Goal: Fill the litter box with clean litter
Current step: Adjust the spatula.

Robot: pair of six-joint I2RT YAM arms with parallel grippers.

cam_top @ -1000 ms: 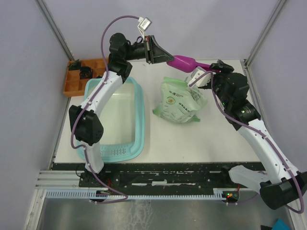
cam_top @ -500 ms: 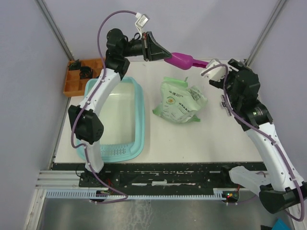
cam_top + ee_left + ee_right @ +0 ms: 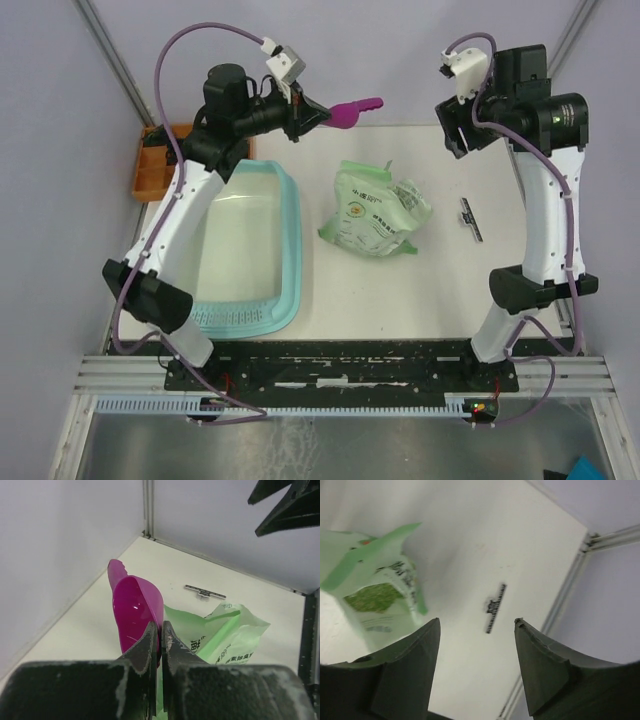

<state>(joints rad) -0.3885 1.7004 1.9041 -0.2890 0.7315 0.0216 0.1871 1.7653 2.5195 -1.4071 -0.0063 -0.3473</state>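
Observation:
The light teal litter box (image 3: 293, 240) lies at the table's left, its whitish floor showing. My left gripper (image 3: 318, 113) hovers high beyond its far right corner, shut on the bowl's rim of a magenta scoop (image 3: 355, 106). In the left wrist view the scoop's bowl (image 3: 136, 604) sticks out past my gripper (image 3: 160, 626). The green and white bag (image 3: 378, 210) lies crumpled at the table's middle. The litter is hidden. My right gripper (image 3: 455, 128) is raised at the back right, open and empty (image 3: 477, 622), looking down on the bag (image 3: 380, 587).
An orange compartmented tray (image 3: 150, 172) sits at the back left beside the box. A small black clip (image 3: 469, 219) lies on the table right of the bag, also below my right gripper (image 3: 493, 609). Enclosure walls and posts stand close behind both arms.
The right gripper turned, staying raised at the back right. The left arm swung the scoop left, away from the bag.

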